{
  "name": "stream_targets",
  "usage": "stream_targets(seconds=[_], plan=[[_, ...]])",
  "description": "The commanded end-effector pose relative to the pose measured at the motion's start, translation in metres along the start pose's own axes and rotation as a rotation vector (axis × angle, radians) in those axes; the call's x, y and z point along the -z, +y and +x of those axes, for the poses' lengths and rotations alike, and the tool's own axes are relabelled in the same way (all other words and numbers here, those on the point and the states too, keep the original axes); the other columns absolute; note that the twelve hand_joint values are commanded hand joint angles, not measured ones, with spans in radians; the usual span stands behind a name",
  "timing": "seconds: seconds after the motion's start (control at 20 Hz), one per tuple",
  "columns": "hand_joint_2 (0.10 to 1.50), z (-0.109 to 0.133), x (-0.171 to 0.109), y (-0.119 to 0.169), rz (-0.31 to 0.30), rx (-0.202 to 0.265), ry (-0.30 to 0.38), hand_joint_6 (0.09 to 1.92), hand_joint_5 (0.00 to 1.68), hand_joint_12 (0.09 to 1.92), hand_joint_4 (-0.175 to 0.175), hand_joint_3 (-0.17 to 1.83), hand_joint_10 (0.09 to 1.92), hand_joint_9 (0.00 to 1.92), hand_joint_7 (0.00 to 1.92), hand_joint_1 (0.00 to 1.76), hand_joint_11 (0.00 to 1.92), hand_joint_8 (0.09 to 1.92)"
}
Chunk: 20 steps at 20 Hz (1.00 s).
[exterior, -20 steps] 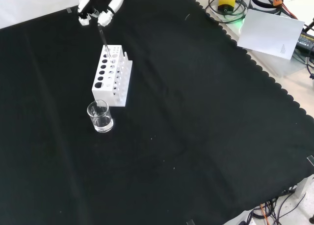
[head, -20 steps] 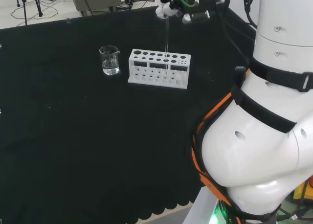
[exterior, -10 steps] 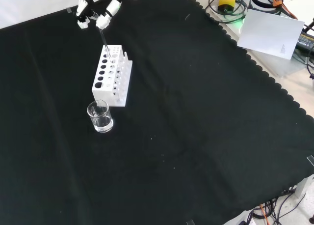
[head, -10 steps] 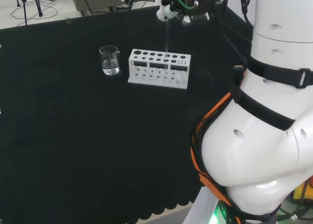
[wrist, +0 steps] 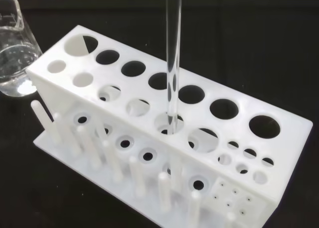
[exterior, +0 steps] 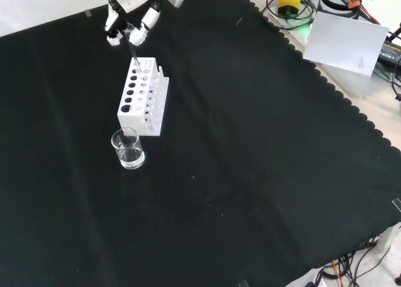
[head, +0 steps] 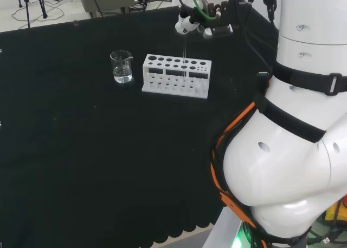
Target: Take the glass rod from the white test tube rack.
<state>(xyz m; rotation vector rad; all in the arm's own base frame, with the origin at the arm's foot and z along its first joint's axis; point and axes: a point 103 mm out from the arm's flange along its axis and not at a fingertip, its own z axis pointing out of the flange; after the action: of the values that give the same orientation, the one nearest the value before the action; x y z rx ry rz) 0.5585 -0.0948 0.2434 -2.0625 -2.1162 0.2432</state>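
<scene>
A white test tube rack (head: 176,76) stands on the black cloth, also in the front view (exterior: 143,98) and close up in the wrist view (wrist: 149,138). A clear glass rod (head: 185,56) stands upright in one of its middle holes (wrist: 172,78). In the front view the rod (exterior: 136,60) leans slightly. The black and white hand (head: 198,21) hangs over the rod's top, which lies between its fingers (exterior: 136,36). The fingers are spread on either side of the rod and not closed on it.
A small glass beaker (head: 121,67) with a little clear liquid stands left of the rack in the head view, nearer the camera in the front view (exterior: 128,149). The arm's big white links (head: 293,139) take up the head view's right. A white sheet (exterior: 344,39) lies off the cloth.
The hand has come down over the rod's top and shifted slightly. The rod and the rack have not moved.
</scene>
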Motion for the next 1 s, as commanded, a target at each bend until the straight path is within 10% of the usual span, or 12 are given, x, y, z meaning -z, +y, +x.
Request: stream_targets(seconds=[0.05, 1.0], plan=[[1.25, 0.002, -0.004, 0.0, 0.013, 0.006, -0.027, 0.92, 0.49, 1.27, -0.175, -0.17, 1.09, 1.27, 0.91, 0.71, 1.17, 1.07], [1.18, 0.01, 0.011, -0.008, -0.128, 0.024, -0.051, 1.06, 0.89, 1.12, -0.175, -0.07, 0.95, 1.69, 1.11, 1.18, 1.75, 1.11]])
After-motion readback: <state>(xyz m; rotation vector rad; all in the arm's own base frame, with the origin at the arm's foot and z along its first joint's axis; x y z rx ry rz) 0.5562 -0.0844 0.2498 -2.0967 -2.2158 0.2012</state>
